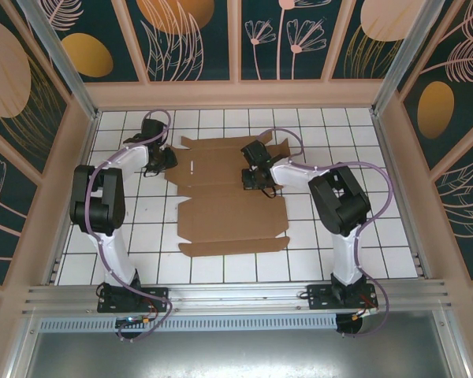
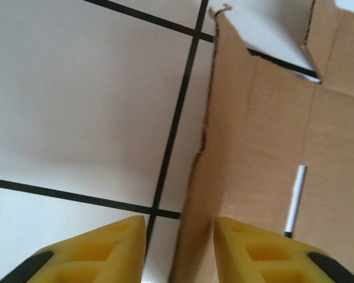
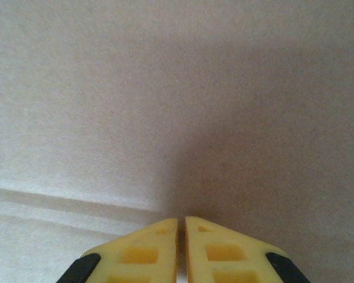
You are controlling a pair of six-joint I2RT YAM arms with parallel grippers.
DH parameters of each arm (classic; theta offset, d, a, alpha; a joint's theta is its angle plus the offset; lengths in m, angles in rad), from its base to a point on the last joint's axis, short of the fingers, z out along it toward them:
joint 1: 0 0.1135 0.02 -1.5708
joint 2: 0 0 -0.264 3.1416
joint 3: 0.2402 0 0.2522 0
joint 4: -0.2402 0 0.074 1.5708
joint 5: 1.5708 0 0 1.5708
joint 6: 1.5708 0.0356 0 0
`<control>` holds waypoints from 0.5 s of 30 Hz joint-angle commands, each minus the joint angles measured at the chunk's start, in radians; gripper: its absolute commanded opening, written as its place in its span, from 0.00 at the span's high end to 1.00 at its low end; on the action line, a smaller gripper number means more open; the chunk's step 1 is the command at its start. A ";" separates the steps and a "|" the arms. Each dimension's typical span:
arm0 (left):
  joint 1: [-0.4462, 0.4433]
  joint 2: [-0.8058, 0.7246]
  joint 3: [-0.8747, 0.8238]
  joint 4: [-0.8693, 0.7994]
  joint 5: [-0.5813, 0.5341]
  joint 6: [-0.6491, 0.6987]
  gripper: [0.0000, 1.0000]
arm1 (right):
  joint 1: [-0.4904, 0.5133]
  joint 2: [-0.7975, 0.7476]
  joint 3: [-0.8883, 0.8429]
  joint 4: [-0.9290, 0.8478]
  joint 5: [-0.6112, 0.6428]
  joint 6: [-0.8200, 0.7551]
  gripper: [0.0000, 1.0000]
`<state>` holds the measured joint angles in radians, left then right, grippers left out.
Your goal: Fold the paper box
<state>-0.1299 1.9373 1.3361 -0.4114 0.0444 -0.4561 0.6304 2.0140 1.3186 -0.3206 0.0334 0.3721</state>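
Yellow left jaws narrowly apart astride ragged edge of flat brown paper box (image 2: 253, 153), right jaws closed.

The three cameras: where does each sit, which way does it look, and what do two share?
Top camera: fixed above and behind the arms, looking down on the tiled table and the flat cardboard sheet; both arms show, bases nearest.
Left wrist camera: on the left arm, looking past the left gripper at the sheet's left edge and tiles.
Right wrist camera: on the right arm, looking past the right gripper, close onto bare cardboard.
Shared: top and left wrist views both show the sheet's narrow slot.
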 commanded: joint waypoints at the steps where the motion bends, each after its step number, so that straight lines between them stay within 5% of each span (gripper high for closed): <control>1: 0.004 0.012 -0.011 0.028 0.027 0.008 0.78 | 0.011 0.052 0.027 -0.047 0.042 -0.028 0.87; 4: 0.001 0.015 -0.012 0.018 0.002 0.021 0.88 | 0.018 0.063 0.024 -0.054 0.066 -0.032 0.87; 9: -0.026 0.034 -0.004 0.002 -0.031 0.039 0.91 | 0.024 0.064 0.015 -0.047 0.064 -0.025 0.87; 15: -0.126 0.106 0.091 -0.076 -0.139 0.072 0.71 | 0.032 0.076 0.024 -0.057 0.073 -0.027 0.87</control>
<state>-0.2058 1.9987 1.3743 -0.4294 -0.0265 -0.4107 0.6506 2.0346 1.3418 -0.3161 0.0860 0.3519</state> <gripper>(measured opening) 0.262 0.125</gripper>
